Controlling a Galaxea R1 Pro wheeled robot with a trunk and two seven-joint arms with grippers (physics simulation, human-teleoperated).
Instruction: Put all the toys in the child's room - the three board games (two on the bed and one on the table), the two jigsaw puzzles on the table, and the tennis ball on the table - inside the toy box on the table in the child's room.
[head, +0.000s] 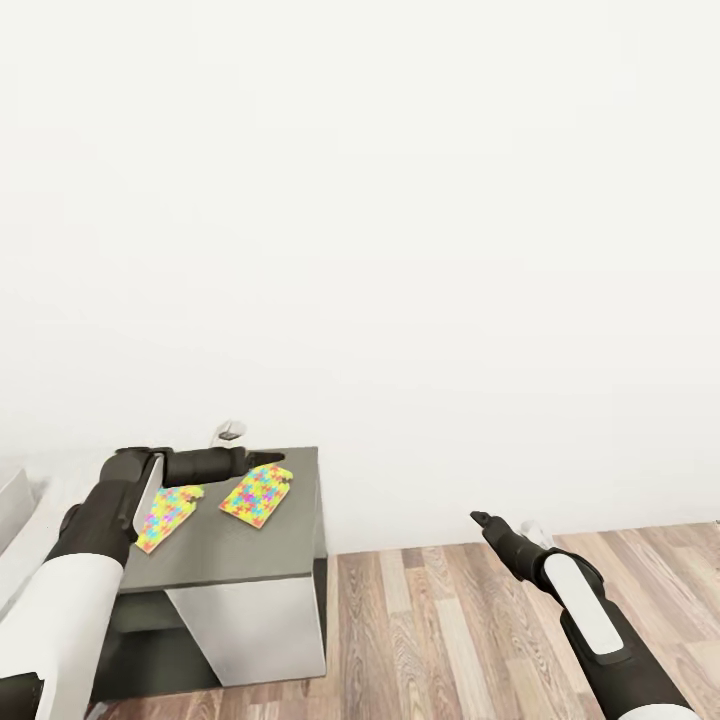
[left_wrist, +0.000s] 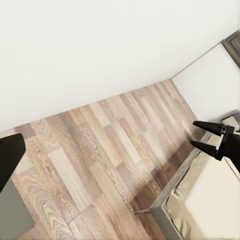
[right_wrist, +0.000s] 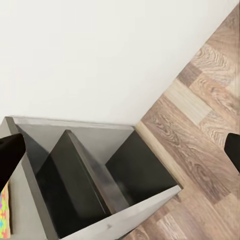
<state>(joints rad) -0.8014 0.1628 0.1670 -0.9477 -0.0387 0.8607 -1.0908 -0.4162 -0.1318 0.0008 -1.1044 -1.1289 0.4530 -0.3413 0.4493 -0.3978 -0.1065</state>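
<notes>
Here, both fingers (right_wrist: 11, 159) parted, empty.

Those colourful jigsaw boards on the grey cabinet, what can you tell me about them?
Two jigsaw puzzles lie flat on the dark grey cabinet top, side by side and slightly apart, both angled. Each is a thin board of interlocking yellow, pink, green and blue pieces. The right one shows whole; the left one is partly hidden by the robot's left arm, whose pincer hovers near them.
</notes>
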